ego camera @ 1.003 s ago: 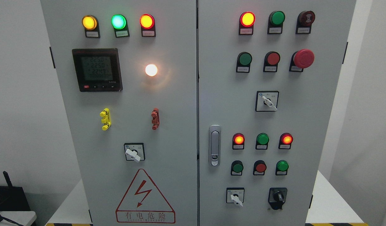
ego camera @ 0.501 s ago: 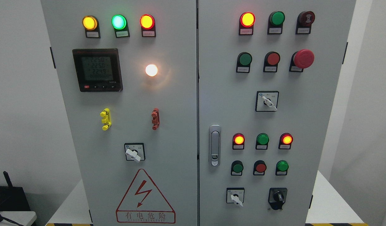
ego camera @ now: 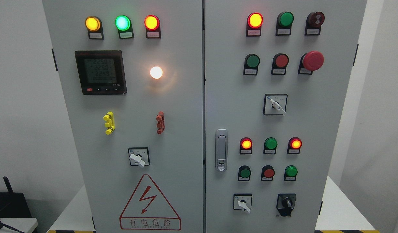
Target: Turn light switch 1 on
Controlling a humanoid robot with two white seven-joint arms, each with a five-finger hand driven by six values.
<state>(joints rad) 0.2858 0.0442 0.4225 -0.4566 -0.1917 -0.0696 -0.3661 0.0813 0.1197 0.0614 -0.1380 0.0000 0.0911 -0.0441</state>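
A grey electrical cabinet (ego camera: 186, 129) with two doors fills the head view. On the left door a round white lamp (ego camera: 156, 72) glows, with a yellow toggle (ego camera: 108, 123) and a red toggle (ego camera: 160, 122) below it. A white-handled rotary switch (ego camera: 138, 157) sits lower, its handle pointing down-right. I cannot tell which control is light switch 1. Neither of my hands shows in the picture.
The left door carries a digital meter (ego camera: 100, 72), three lit lamps (ego camera: 122, 22) on top and a red warning triangle (ego camera: 149, 203). On the right door are buttons, lamps, a red mushroom stop (ego camera: 312, 60), a door latch (ego camera: 221, 149) and rotary switches (ego camera: 275, 104).
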